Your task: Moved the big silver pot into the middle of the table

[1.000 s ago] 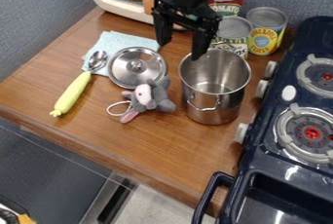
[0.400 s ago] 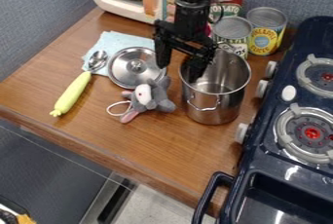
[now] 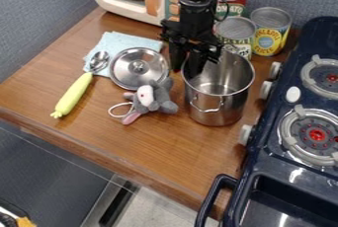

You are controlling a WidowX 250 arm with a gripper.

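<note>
My gripper (image 3: 186, 67) hangs over the back left of the big silver pot (image 3: 218, 108). It is shut on the pot's rim, one finger outside the wall and the other inside the opening. The pot stands upright on the wooden table (image 3: 132, 147), at its right side near the stove. Part of the left rim is hidden behind the gripper.
Left of the pot are a grey plush mouse (image 3: 153, 97), a silver lid (image 3: 139, 68), a blue cloth (image 3: 115, 41) and a yellow-handled spoon (image 3: 74, 93). Cans (image 3: 269, 31) stand behind, a toy microwave (image 3: 122, 6) at the back left, the stove (image 3: 290, 181) at the right.
My gripper has come down to the pot's left rim, and its fingers have closed from a wide spread onto the rim. The pot and other objects have kept their places.
</note>
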